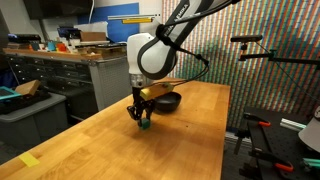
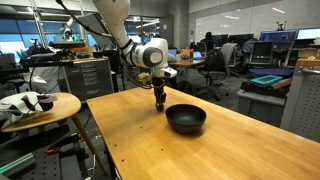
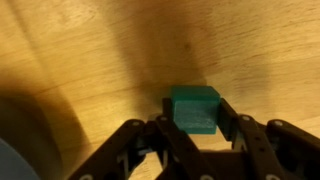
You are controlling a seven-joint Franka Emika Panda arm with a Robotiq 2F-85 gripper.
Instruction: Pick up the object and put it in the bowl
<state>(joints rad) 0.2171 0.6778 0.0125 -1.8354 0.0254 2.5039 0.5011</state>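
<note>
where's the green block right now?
In the wrist view the green block is held between the fingers of the gripper. In an exterior view it sits at the gripper tip, near the black bowl.

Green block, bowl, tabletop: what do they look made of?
The green block looks like matte plastic or painted wood: even colour, softened edges, no grain showing. The bowl is black with a slight sheen, so plastic or glazed ceramic; can't tell which. The tabletop is light wood, with visible grain and a satin finish.
</note>
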